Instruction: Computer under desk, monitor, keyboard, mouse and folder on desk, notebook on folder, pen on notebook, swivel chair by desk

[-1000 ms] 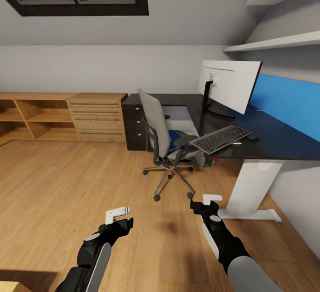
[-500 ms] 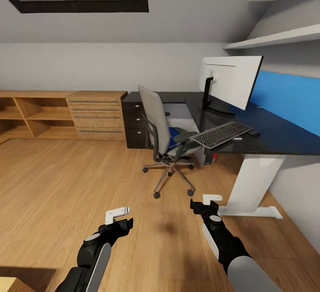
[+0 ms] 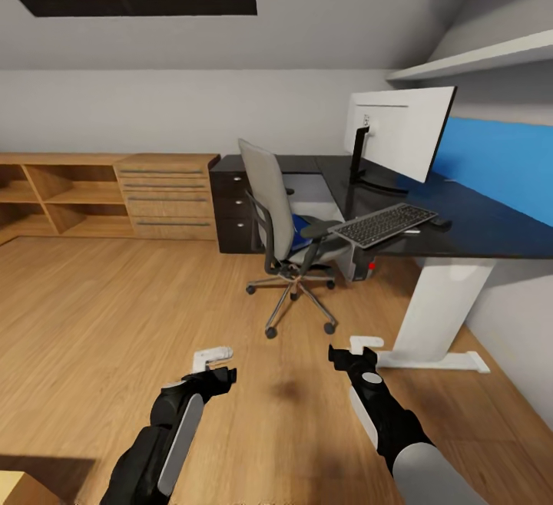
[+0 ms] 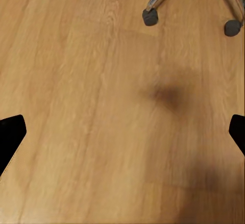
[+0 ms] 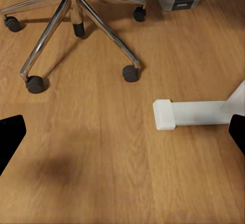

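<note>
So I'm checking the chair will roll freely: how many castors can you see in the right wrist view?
4: one, one, one and one, all on the swivel chair base. A fifth may be hidden.

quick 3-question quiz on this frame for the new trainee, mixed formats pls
1. True or false: the keyboard lies flat in the middle of the desk.
2. Where is the blue folder? A) on the desk B) on the swivel chair seat C) on the floor
3. Fill in: the left gripper and right gripper both hang over the bare wooden ____.

Key
1. False: one end of it juts past the desk's front edge, towards the chair.
2. B
3. floor; both wrist views show the fingers spread wide with nothing between them.
</note>
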Tool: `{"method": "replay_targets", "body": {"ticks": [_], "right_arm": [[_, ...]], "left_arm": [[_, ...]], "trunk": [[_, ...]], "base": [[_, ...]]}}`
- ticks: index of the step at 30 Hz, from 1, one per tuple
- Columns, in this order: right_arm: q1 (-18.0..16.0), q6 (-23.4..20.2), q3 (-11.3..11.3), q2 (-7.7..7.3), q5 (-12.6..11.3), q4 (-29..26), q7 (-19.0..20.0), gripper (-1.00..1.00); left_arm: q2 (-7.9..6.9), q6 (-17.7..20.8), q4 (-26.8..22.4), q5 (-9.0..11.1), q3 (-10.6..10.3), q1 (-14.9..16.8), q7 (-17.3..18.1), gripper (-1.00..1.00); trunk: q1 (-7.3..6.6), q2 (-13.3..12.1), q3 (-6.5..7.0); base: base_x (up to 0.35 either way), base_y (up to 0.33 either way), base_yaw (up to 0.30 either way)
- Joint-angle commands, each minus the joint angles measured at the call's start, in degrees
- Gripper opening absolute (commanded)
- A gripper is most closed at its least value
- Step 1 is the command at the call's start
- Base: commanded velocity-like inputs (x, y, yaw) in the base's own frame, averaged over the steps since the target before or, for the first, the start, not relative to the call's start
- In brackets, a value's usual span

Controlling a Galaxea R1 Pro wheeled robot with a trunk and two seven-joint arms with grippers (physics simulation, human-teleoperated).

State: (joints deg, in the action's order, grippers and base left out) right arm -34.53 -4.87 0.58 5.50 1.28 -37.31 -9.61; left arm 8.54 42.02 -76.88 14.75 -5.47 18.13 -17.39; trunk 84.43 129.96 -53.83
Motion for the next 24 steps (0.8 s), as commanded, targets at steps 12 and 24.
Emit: {"method": "replay_targets", "body": {"ticks": [12, 24], "right_arm": [[-0.01, -0.47, 0.04, -0.22, 0.3, -0.43, -0.32, 1.0], [3.2, -2.66, -0.05, -0.33, 0.23, -9.65, -0.4, 1.0]], "left_arm": [[1.27, 7.0, 37.51, 10.48, 0.14, 35.02, -0.47, 1.0], [0.43, 1.2, 6.97, 10.36, -0.62, 16.08, 0.01, 1.0]], "trunk": [[2.63, 4.85, -2.22], [5.27, 9.67, -4.37]], "base": [[0.0, 0.0, 0.0], [0.0, 0.0, 0.0]]}}
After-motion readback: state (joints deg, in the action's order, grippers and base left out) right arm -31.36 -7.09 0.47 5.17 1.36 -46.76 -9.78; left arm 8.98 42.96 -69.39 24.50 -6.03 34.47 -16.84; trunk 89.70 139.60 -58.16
